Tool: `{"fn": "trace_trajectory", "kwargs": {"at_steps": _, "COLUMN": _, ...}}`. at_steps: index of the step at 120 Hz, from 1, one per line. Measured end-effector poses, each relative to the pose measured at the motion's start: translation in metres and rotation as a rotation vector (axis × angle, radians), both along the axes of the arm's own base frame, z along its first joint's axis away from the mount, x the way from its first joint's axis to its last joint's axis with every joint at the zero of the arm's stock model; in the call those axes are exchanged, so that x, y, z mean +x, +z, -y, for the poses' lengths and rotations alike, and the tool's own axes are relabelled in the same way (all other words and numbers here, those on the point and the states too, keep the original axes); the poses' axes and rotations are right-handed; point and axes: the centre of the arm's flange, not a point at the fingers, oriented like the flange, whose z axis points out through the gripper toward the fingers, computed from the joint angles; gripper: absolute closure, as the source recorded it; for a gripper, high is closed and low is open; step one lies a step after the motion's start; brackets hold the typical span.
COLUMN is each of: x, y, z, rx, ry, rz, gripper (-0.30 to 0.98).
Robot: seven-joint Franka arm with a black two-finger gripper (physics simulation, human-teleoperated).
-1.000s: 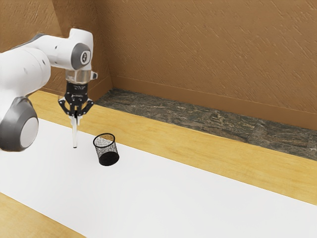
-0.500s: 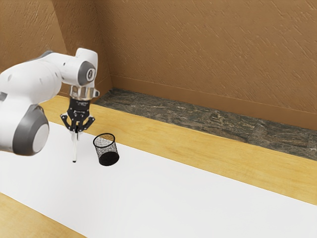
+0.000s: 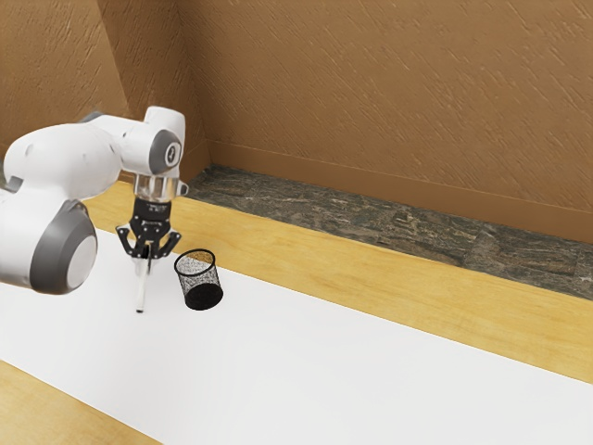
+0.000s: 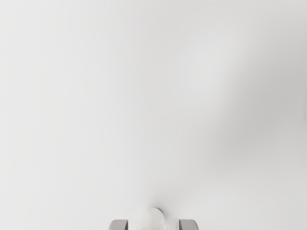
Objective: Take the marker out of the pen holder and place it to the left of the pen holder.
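- Marker (image 3: 141, 293) nearly upright, jutting down below the gripper (image 3: 145, 263)
- Fingers pinching its upper part
- Pen holder (image 3: 204, 297) near, toward the exterior view's right

I note the marker (image 3: 141, 292) white with a black tip, the pen holder (image 3: 203, 296) black mesh. Table (image 3: 408, 301): yellow wood grain, white strip (image 3: 324, 371). Wall (image 3: 389, 93): brown, streaked.

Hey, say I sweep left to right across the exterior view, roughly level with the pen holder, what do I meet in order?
The arm's big grey-ringed joint → the marker → the black mesh pen holder.
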Motion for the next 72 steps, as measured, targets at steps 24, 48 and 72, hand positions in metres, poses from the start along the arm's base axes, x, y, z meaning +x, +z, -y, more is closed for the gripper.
{"fn": "trace_trajectory", "kwargs": {"at_steps": 24, "x": 0.001, "y": -0.003, "z": 0.000, "rx": -0.007, "ry": 0.009, "rz": 0.019, "gripper": 0.40}}
{"fn": "trace_trajectory", "kwargs": {"at_steps": 48, "x": -0.001, "y": 0.071, "z": 0.001, "rx": -0.020, "ry": 0.013, "rz": 0.137, "gripper": 0.18}}
{"fn": "trace_trajectory", "kwargs": {"at_steps": 72, "x": -0.047, "y": 0.304, "z": 0.096, "rx": -0.114, "ry": -0.300, "rz": 0.485, "gripper": 0.07}}
